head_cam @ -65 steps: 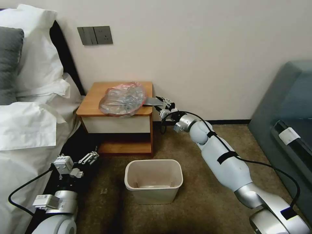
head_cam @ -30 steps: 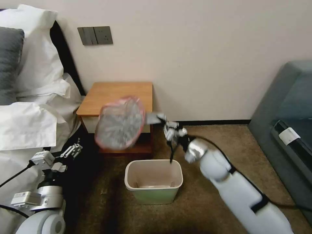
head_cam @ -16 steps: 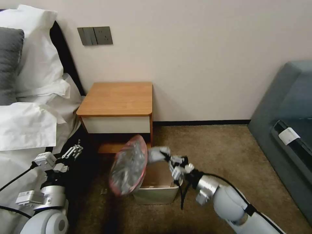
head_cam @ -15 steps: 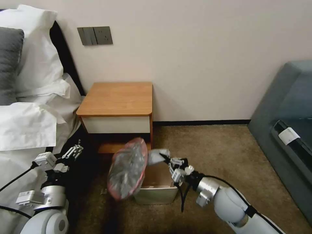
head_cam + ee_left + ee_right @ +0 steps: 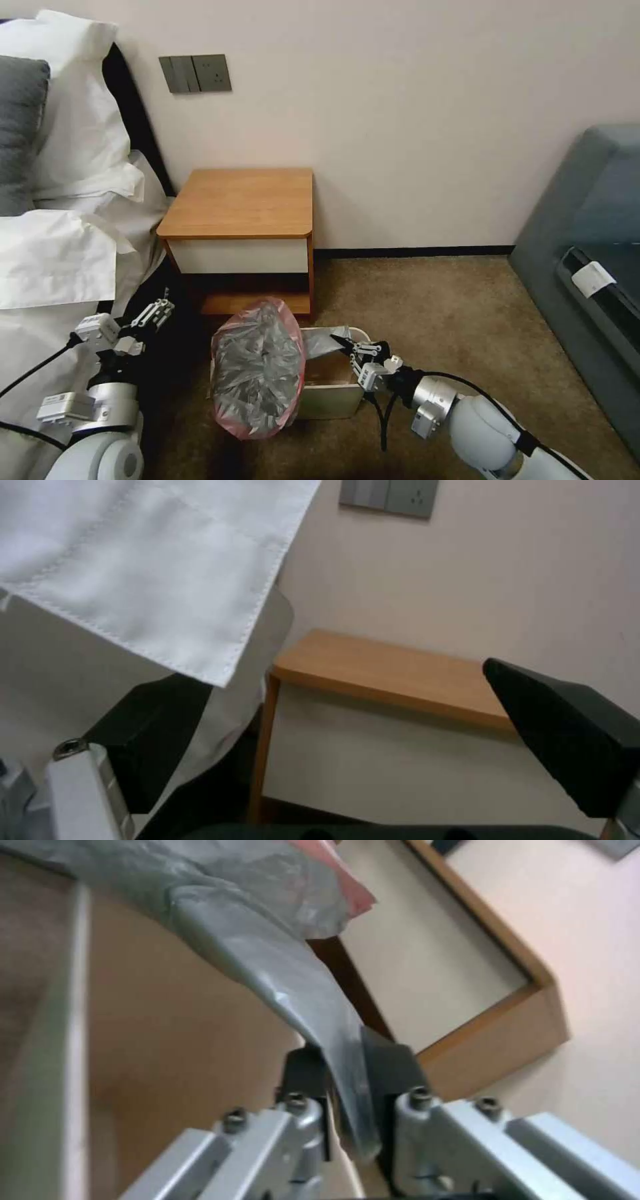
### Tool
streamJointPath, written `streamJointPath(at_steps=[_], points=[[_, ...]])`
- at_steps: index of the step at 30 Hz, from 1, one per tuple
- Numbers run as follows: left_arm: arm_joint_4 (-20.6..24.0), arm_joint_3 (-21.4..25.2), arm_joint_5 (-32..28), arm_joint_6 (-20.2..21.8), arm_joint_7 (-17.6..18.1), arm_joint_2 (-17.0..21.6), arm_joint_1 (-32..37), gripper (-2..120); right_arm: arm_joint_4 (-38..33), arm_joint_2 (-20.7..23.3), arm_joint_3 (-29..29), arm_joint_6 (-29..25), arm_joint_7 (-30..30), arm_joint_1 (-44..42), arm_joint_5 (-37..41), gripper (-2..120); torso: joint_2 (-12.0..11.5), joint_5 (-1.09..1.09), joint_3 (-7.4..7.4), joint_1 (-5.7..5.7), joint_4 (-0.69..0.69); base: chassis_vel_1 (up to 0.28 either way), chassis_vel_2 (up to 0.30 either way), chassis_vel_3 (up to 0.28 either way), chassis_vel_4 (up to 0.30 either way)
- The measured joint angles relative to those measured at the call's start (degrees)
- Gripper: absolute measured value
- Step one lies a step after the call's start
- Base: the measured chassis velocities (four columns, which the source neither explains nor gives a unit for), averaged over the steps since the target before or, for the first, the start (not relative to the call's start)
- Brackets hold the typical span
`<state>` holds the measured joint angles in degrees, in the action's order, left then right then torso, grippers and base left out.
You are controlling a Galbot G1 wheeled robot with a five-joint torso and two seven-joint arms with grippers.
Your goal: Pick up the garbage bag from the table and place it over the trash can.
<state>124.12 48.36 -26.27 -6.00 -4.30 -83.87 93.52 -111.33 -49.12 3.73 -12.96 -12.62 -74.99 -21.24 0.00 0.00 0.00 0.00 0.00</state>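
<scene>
The garbage bag (image 5: pixel 257 370), crinkled grey plastic with a pink-red edge, hangs against the left side of the trash can (image 5: pixel 331 395) and hides its left wall. Its grey tail stretches across the bin's opening to my right gripper (image 5: pixel 353 350), which is shut on it just above the bin's right rim. In the right wrist view the fingers (image 5: pixel 387 1065) pinch the grey strip of the bag (image 5: pixel 267 955), with the bin's rim (image 5: pixel 63 1030) close by. The table (image 5: pixel 240 203) behind the bin has a bare top. My left gripper (image 5: pixel 157 310) is parked low beside the bed, open.
A bed with white sheets (image 5: pixel 60 253) and pillows fills the left side, close to my left arm. A grey sofa (image 5: pixel 587 267) stands at the right. Brown carpet (image 5: pixel 427 307) lies open between the bin and the sofa. The left wrist view faces the table (image 5: pixel 393 672).
My right gripper has carried the bag off the table, down and toward me. The bag has dropped lower against the bin's left side. The left arm has barely moved.
</scene>
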Motion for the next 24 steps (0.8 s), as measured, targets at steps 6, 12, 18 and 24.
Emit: streamJointPath(at_steps=[6, 12, 18, 24], points=[[-0.63, -0.74, 1.61, 0.08, 0.01, 0.62, 0.22, 99, -1.85, 4.81, 1.82, 0.83, -6.52, 0.70, 7.34, 42, 0.00, 0.00, 0.00, 0.00, 0.00, 0.000, 0.000, 0.000, 0.000], [-1.13, -1.17, 2.26, 0.01, -0.03, 0.72, -0.03, 99, -3.31, 9.88, 7.09, 0.63, -9.81, 0.04, 11.29, 63, 0.00, 0.01, 0.00, 0.00, 0.00, 0.000, 0.000, 0.000, 0.000], [-0.87, -1.68, 2.22, 0.67, 0.08, 0.87, -0.03, 99, -4.19, 12.28, 13.61, -0.09, -10.74, -2.38, 13.40, 86, 0.00, 0.00, 0.00, 0.00, 0.00, 0.000, 0.000, 0.000, 0.000], [2.57, -4.49, -0.06, 4.24, 0.69, 2.82, 1.28, 99, -5.28, 10.98, 18.59, -0.19, -9.46, -3.16, 15.55, 100, 0.00, 0.00, 0.00, 0.00, 0.00, 0.000, 0.000, 0.000, 0.000]])
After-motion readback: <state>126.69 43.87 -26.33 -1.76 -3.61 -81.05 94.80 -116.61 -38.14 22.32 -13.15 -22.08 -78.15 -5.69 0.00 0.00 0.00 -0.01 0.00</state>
